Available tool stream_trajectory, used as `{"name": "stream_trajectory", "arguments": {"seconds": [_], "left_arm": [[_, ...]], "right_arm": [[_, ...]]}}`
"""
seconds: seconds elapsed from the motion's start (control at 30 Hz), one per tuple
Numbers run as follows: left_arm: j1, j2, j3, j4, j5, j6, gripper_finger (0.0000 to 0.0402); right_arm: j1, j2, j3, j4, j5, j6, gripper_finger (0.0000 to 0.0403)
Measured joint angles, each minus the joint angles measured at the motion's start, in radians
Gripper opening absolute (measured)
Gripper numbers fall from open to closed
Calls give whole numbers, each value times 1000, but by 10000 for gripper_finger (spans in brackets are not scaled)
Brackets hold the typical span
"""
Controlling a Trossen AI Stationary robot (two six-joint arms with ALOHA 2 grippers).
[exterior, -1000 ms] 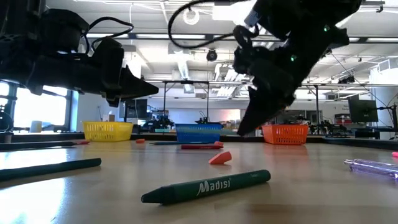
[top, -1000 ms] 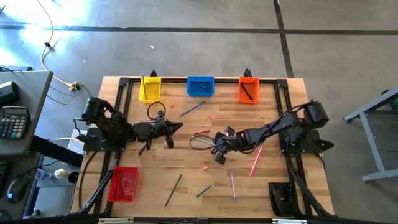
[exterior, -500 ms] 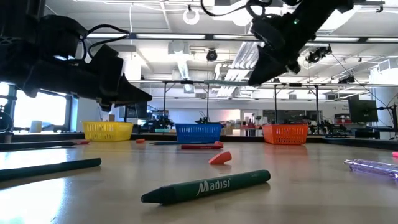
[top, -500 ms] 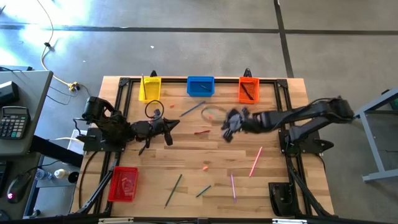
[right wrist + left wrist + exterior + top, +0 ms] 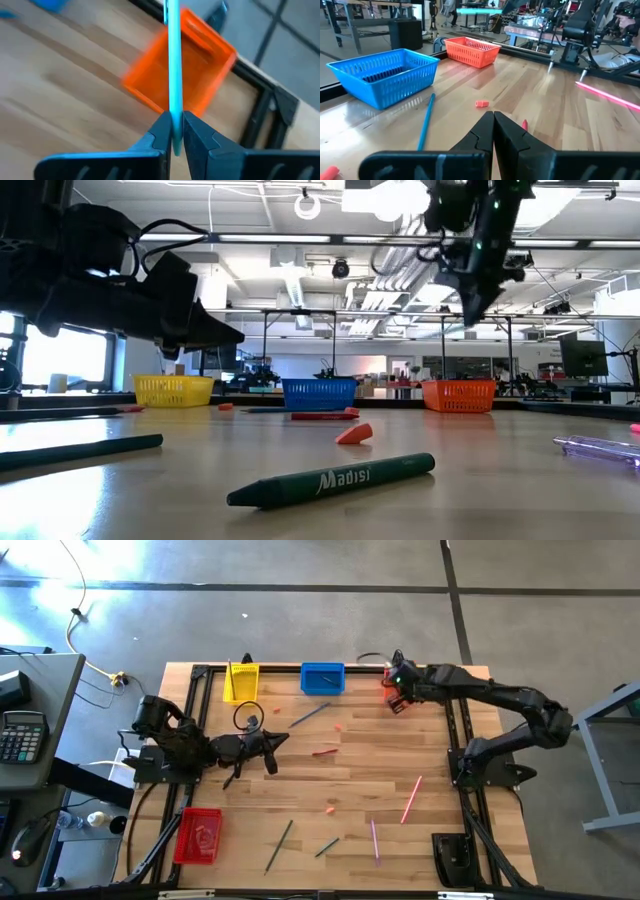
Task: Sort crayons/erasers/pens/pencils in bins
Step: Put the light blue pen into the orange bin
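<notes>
My right gripper [image 5: 397, 682] hangs above the orange bin [image 5: 200, 55] at the table's far edge, shut on a long slim teal stick [image 5: 173, 60]. In the low view it [image 5: 478, 290] is high over that bin [image 5: 458, 395]. My left gripper [image 5: 493, 122] is shut and empty, above the table's left middle [image 5: 284, 740]. The yellow bin [image 5: 240, 682] and blue bin [image 5: 322, 678] stand at the far edge, the red bin [image 5: 198, 836] near left. A green crayon [image 5: 330, 480] and an eraser [image 5: 353, 434] lie flat on the table. My right gripper pinches the teal stick between its two fingers, near one end [image 5: 173, 107]. The rest of the stick runs straight out past the fingertips, in line with them, toward the orange bin below. The stick is lifted clear of table and bin.
A blue stick [image 5: 310, 716] lies before the blue bin, a red crayon [image 5: 324, 752] mid-table. Two pink pens [image 5: 411, 798] [image 5: 375, 838] lie near right, a dark pencil [image 5: 279, 844] near middle. Small erasers [image 5: 330, 808] [image 5: 338, 726] are scattered. Dark sticks lie in the orange bin.
My right gripper has risen from low over the table's middle and swung toward the far right edge, ending above the orange bin.
</notes>
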Motion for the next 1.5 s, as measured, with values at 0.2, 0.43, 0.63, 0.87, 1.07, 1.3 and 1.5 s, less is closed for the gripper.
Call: {"name": "stream_trajectory", "arguments": {"seconds": [0.2,0.43,0.63,0.87,1.07,1.3,1.5], "left_arm": [[0,0,0,-19,0,0,0],[0,0,0,-19,-2,0,0],[0,0,0,-19,-2,0,0],[0,0,0,-19,-3,0,0],[0,0,0,-19,-4,0,0],[0,0,0,-19,-5,0,0],[0,0,0,-19,-4,0,0]], "right_arm": [[-146,0,-104,114,-58,-112,20],[-238,0,-238,324,-120,-153,20],[-292,0,-321,447,-182,-171,20],[-300,0,-352,496,-200,-170,20],[-297,0,-352,506,-204,-144,20],[-274,46,-352,530,-204,-111,20],[-274,112,-352,579,-199,-110,20]]}}
